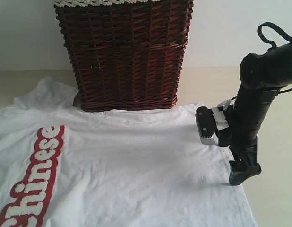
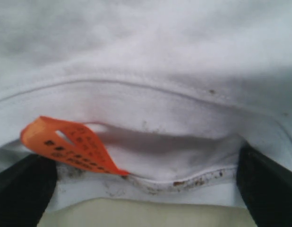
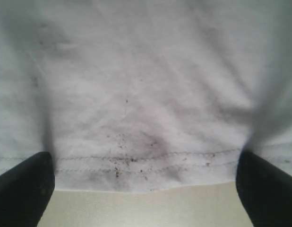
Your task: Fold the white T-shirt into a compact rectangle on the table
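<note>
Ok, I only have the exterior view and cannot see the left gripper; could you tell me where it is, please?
Observer: The left gripper is at the collar of the shirt, with its jaws open.
Operator: Thank you. Is anything else near it?
Observer: Yes, an orange tag sticks out from the collar, close to one jaw.
Operator: And has the right gripper closed on the cloth?
Observer: No, the right gripper is open, with the stitched hem lying between its jaws, not pinched.
</note>
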Controlling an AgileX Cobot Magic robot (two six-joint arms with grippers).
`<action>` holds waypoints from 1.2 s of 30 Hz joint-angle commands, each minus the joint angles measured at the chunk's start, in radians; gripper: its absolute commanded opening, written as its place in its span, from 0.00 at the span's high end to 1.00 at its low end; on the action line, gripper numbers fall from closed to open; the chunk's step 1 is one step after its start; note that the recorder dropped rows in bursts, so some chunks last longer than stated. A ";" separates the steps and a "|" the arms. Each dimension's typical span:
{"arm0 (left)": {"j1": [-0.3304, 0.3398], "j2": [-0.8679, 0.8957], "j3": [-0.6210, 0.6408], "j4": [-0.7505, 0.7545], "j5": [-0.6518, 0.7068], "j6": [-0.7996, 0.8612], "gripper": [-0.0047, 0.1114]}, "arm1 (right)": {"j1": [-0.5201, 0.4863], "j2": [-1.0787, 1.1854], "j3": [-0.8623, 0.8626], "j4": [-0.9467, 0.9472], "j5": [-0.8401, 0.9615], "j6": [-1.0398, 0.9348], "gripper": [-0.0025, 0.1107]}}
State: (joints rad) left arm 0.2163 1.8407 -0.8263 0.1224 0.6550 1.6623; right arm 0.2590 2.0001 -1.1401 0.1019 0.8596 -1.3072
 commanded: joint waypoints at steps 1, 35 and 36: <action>0.006 0.051 0.012 -0.004 -0.063 0.007 0.06 | -0.004 0.022 0.006 0.005 0.000 0.004 0.05; 0.006 0.051 0.012 -0.004 -0.063 0.007 0.06 | -0.004 0.022 0.006 -0.006 -0.048 0.002 0.08; 0.006 0.051 0.012 -0.004 -0.063 0.007 0.06 | -0.004 0.022 0.006 -0.006 -0.048 0.002 0.09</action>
State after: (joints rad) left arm 0.2163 1.8407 -0.8263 0.1224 0.6550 1.6623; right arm 0.2590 2.0036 -1.1401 0.1019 0.8219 -1.3058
